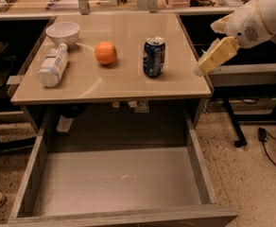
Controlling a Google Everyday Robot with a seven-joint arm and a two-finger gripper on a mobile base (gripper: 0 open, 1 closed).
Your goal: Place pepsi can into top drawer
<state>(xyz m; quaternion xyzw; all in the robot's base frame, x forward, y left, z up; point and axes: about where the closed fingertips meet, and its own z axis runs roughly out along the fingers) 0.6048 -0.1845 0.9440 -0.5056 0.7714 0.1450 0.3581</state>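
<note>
Approach phase: the pepsi can (pixel 154 56) stands upright on the surface (pixel 128 32), right of centre in the upper half of the frame, ungrasped. The gripper (pixel 200 70) hangs off the surface's right edge, right of the can and clear of it, pointing down and to the left. Whether it is open or closed cannot be told from this view. The top drawer (pixel 198 162) is pulled fully out across the lower half of the frame, with its pale bottom bare.

Judged next move: bring the gripper leftward to the can at mid-height, close on it, lift, then carry it forward over the front edge and lower it into the drawer. The orange (pixel 105 52) to the can's left stands well apart.

Markings: the can shows white graphics on blue, with no lettering legible. The label print on the lying bottle (pixel 52 66) is unreadable.
</note>
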